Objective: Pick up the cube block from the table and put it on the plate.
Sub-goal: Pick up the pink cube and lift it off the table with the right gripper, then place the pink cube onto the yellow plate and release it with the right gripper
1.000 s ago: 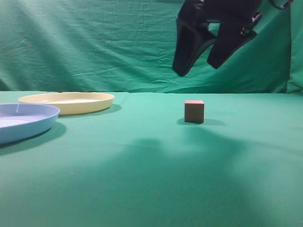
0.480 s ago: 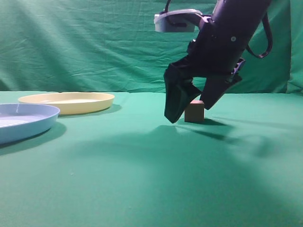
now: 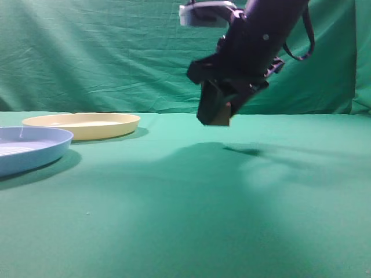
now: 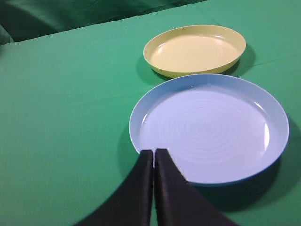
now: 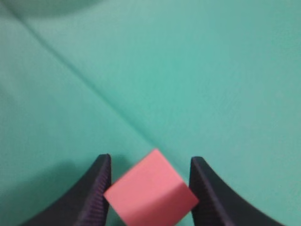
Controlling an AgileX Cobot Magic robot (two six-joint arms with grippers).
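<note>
The reddish-pink cube block (image 5: 150, 190) sits cornerwise between my right gripper's (image 5: 151, 175) two black fingers, which are shut on it. In the exterior view the right gripper (image 3: 213, 120) holds the cube block (image 3: 221, 114), dark brown in shadow, in the air above the green table (image 3: 174, 220), right of centre. The pale yellow plate (image 3: 81, 124) lies far to the left at the back; it also shows in the left wrist view (image 4: 195, 49). My left gripper (image 4: 154, 151) is shut and empty, over the near rim of a light blue plate.
A light blue ribbed plate (image 3: 29, 147) lies at the left edge, in front of the yellow plate; it fills the left wrist view's middle (image 4: 209, 127). A green cloth backdrop (image 3: 116, 52) hangs behind the table.
My right gripper came down around the cube block, closed on it and lifted it off the table, shifting slightly left. The plates have not moved.
</note>
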